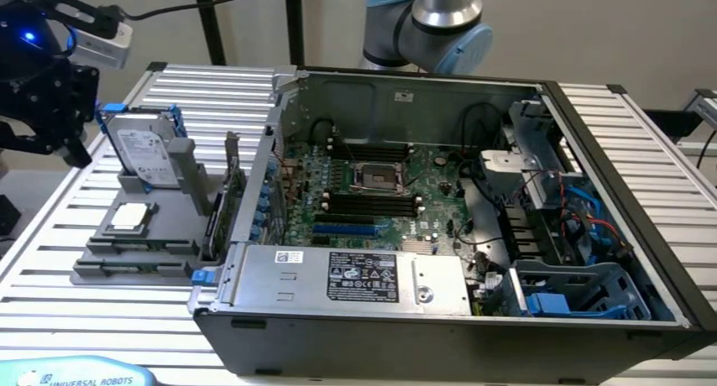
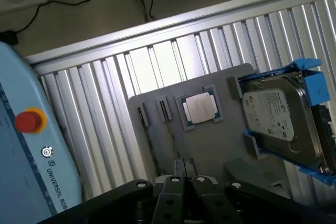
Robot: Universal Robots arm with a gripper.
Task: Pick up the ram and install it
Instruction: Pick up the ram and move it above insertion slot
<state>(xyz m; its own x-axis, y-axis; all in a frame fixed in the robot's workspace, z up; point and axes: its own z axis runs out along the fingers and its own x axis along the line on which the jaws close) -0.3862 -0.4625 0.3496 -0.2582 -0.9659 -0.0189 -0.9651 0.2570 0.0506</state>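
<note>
Finds the gripper [image 2: 184, 167] pressed together and pinching nothing. Hangs at the upper left of the exterior view, above the near part of the grey holder [image 1: 112, 275] on the tabletop [image 1: 67, 319], well apart from the open computer case [image 1: 448, 340]. Places the ram [image 1: 140, 246] low in that holder, at the lower left of the frame, apparently standing on edge in the front slots (thin and hard to make out, so no firm word on its seating). Notes the processor chip [image 1: 131, 218] just behind it, then the upright hard drive [image 1: 143, 151], with the expansion card [image 1: 232, 189] beside the case wall. Judges the pickup not yet made.

Could jab the ram's top edge, if brought down while so closed, and crack it or knock it from its slots. Could clip the chip or the hard drive's blue frame on any sideways drift, given how crowded the holder is. Could tilt so long a stick with an off-centre grip, and then jam it at the black motherboard slots [image 1: 370, 203] rather than seat it.
</note>
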